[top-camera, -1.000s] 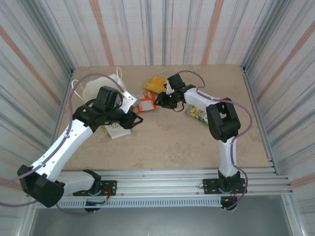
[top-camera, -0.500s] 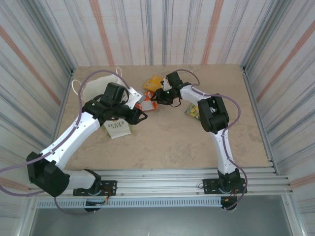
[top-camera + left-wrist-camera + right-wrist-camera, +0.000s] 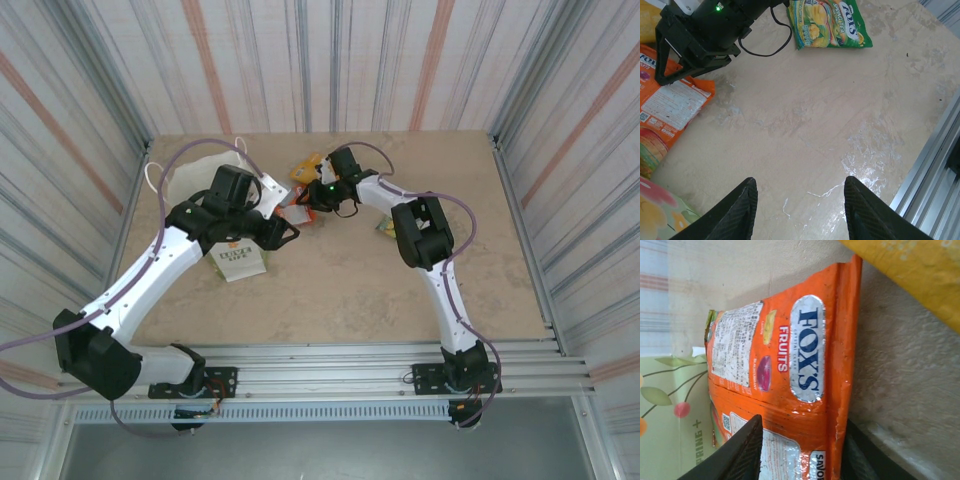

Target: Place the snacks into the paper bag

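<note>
Striped walls ring the worktop [image 3: 400,290]; the paper bag [image 3: 195,172] lies toward its far-left corner. Left gripper [image 3: 800,200] hangs spread over bare surface, while the right gripper [image 3: 802,440], also spread, straddles the orange packet [image 3: 790,365] near the far edge.

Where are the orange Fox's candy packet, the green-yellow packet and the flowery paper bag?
Orange shiny Fox's packet [image 3: 805,350], right wrist view, on its logo.
Green-yellow shiny packet [image 3: 827,22], left wrist view, its middle.
Cream flower-print paper bag [image 3: 195,178], top external view, plain part near handles.
</note>
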Robot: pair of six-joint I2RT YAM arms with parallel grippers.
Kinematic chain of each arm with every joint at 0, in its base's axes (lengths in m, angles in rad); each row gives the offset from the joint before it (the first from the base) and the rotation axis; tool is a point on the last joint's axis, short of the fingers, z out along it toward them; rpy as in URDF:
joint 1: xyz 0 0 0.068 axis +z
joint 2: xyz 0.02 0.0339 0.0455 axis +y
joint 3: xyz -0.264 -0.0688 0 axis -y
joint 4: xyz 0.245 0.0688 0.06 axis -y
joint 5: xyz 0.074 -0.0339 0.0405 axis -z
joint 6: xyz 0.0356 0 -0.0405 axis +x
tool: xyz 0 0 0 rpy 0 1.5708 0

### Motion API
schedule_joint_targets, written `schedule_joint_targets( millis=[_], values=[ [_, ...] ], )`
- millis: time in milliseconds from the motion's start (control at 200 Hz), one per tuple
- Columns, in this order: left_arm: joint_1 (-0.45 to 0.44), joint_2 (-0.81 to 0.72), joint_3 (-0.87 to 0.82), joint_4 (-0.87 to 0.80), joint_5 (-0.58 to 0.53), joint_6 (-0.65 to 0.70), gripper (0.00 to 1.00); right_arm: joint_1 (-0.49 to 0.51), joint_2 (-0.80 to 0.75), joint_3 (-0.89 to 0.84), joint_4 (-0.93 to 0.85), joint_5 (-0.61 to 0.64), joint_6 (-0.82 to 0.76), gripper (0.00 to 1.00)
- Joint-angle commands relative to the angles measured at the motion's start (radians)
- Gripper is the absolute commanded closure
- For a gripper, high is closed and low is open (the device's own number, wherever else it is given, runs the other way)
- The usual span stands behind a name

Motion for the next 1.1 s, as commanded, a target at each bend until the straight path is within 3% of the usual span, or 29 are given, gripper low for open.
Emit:
schedule_joint_targets(
  millis=[0, 130, 311, 711, 892, 1092],
  values=[
    [-0.005, -0.002, 0.037, 0.004, -0.012, 0.025, 0.49, 0.013, 0.022, 0.028, 0.024, -0.039, 0.008, 0.72],
    [-0.007, -0.009, 0.045, -0.001, -0.012, 0.027, 0.5, 0.013, -0.027, 0.011, -0.011, 0.004, -0.042, 0.9],
    [-0.006, -0.03, 0.043, -0.004, -0.018, 0.026, 0.5, 0.002, -0.172, -0.121, -0.003, 0.075, -0.096, 1.0],
    [-0.008, -0.077, 0.058, -0.019, -0.048, -0.019, 0.49, -0.039, -0.573, -0.514, -0.017, 0.116, -0.243, 1.0],
    [-0.012, -0.065, 0.062, -0.021, -0.025, -0.049, 0.48, -0.073, -0.751, -0.615, -0.116, 0.067, -0.422, 1.0],
    [-0.02, -0.028, 0.048, 0.024, 0.058, -0.083, 0.47, -0.097, -0.915, -0.62, -0.298, -0.019, -0.756, 1.0]
  ],
)
